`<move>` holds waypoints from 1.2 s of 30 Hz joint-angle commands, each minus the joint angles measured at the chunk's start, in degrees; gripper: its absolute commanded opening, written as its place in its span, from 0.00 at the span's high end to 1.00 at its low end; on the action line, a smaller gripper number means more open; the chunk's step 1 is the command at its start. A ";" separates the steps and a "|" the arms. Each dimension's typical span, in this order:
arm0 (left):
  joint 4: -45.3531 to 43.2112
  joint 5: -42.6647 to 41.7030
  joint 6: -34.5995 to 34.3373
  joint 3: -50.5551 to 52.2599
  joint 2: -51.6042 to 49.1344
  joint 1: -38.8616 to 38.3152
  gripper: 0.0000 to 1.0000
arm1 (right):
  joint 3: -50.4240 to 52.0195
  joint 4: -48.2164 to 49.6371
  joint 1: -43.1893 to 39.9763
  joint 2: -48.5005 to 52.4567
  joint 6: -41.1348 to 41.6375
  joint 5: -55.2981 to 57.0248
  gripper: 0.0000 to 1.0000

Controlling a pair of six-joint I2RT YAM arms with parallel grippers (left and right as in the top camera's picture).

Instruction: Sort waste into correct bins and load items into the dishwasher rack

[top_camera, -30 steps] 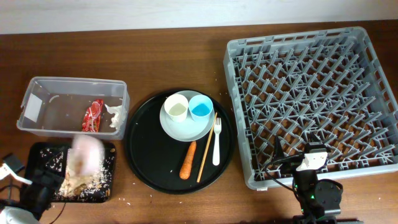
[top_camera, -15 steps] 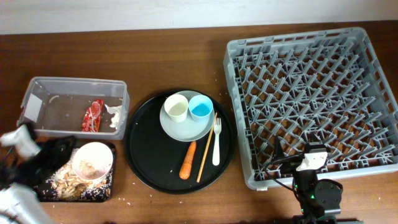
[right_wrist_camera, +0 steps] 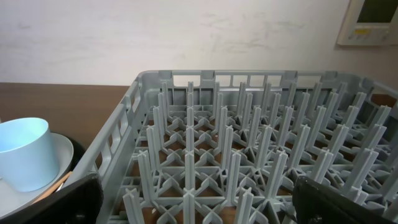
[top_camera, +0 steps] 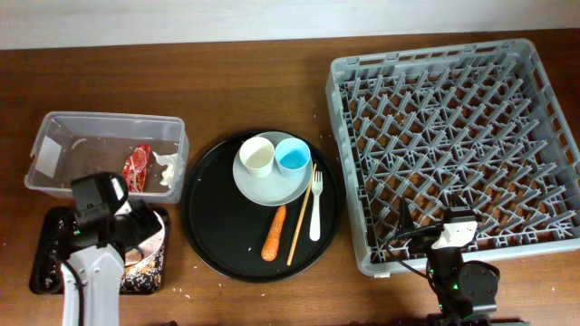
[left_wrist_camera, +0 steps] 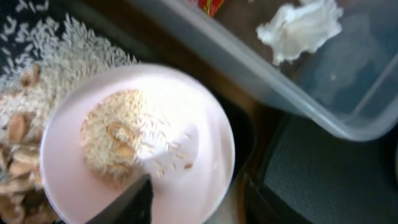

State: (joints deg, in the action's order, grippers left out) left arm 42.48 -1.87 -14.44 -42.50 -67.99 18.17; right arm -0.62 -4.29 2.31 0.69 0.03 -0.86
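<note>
Evidently scrap-emptying is in hand: the left gripper (left_wrist_camera: 189, 202) straddles the rim of the white bowl (left_wrist_camera: 186, 162) over the shallow black tray (top_camera: 43, 263), near left; whether it grips I cannot tell. Next, the clinging rice (left_wrist_camera: 115, 143) needs shaking out, and only the left wrist view shows it. Overhead and the right wrist view place the right gripper (right_wrist_camera: 196, 198), spread wide and empty, at the near edge of the dishwasher rack (top_camera: 453, 136).

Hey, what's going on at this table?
A two-armed robot is clearing up after a meal. Its left hand is at a white bowl holding some rice, over the black tray of scraps. Wrapper and tissue lie in the clear tub. Cups, plate, fork, chopstick and carrot wait on the round tray. The right hand hangs open by the rack, which holds nothing yet.
</note>
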 commanded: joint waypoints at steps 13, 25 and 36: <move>-9.66 -4.83 -0.79 6.16 -4.26 -0.02 0.72 | 0.31 -0.24 0.31 -0.33 0.26 0.28 0.01; -7.26 -11.91 -0.76 1.46 -1.90 -0.02 0.63 | 0.31 -0.24 0.31 -0.33 0.26 0.28 0.01; -9.46 -11.85 -0.76 1.51 -12.52 -0.02 0.59 | 0.31 -0.22 0.31 -0.33 0.26 0.28 0.01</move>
State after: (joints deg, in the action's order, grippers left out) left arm 33.10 -13.43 -15.25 -40.32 -80.18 18.17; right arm -0.62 -4.29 2.31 0.69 0.05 -0.86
